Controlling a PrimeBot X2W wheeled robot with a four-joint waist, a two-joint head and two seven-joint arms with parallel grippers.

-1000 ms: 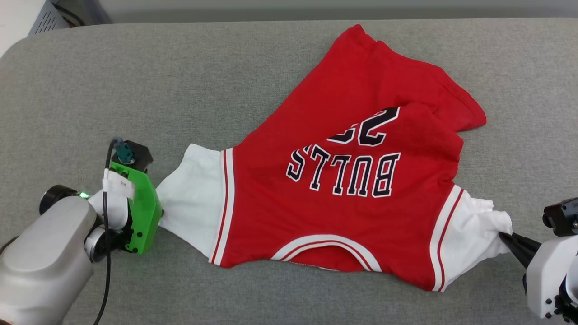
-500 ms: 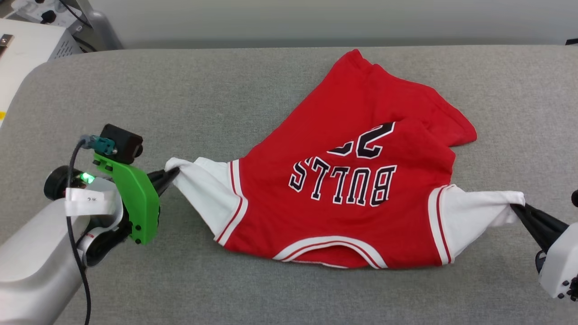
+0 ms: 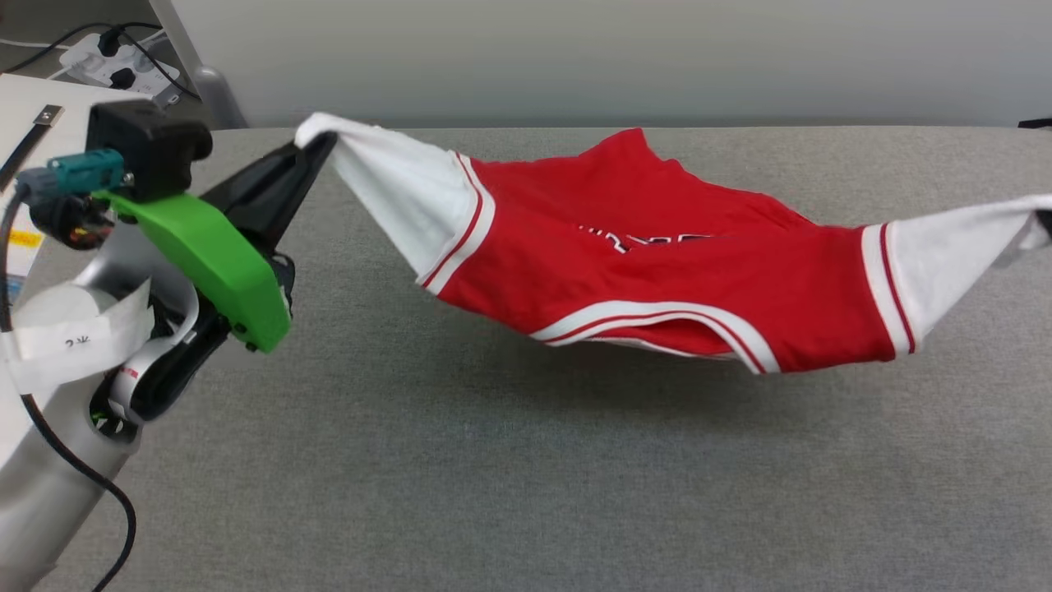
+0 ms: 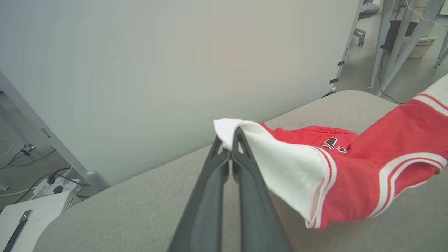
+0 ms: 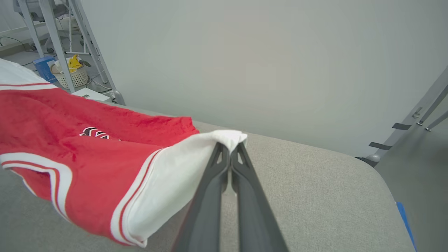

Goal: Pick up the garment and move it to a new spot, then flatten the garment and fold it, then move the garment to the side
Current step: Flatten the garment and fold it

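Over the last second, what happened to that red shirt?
The left hand and right hand rose, lifting the shirt off the table by its white sleeves. It now sags between them, its far hem still trailing on the table. Both pinches held throughout the lift.

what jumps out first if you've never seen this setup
The red jersey-style garment sags like a hammock over the grey padded table. The left gripper pinches one white sleeve at the head view's upper left, the right gripper the other at its right edge.
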